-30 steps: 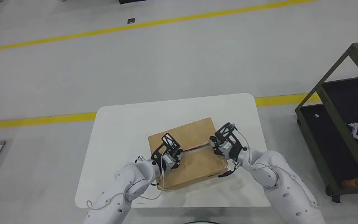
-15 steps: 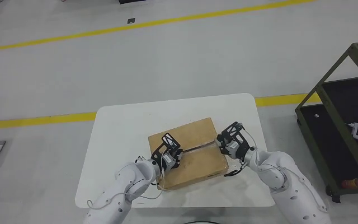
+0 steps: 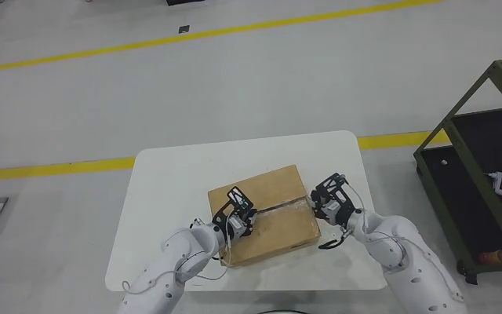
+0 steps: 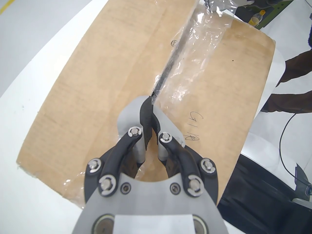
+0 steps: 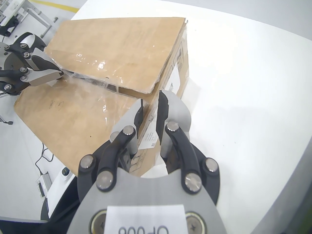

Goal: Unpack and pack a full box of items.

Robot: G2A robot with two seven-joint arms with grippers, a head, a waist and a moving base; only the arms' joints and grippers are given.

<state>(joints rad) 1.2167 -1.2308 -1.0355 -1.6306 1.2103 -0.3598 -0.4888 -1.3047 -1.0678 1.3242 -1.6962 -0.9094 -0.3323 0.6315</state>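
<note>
At the centre of the top view we see a brown cardboard box resting on the white desk, toward the desk's lower right. A strip of clear tape runs along the seam between the two top flaps, crinkled and partly lifted. Our left end effector sits on the box top at the lower-left end of that seam. Its fingers are pressed together with the tips against the tape, and we cannot tell whether any film is pinched between them. Our right end effector is at the opposite, right-hand end of the seam, just beside the box's side wall, with its fingers a narrow gap apart. In the right wrist view the far flap stands slightly raised at that end, with a dark slit beneath it, and a white label is stuck on the side wall. In the left wrist view the loose end of the tape rises off the box toward the right end effector. A green cart stands at the right edge of the top view, well apart from the desk.
</note>
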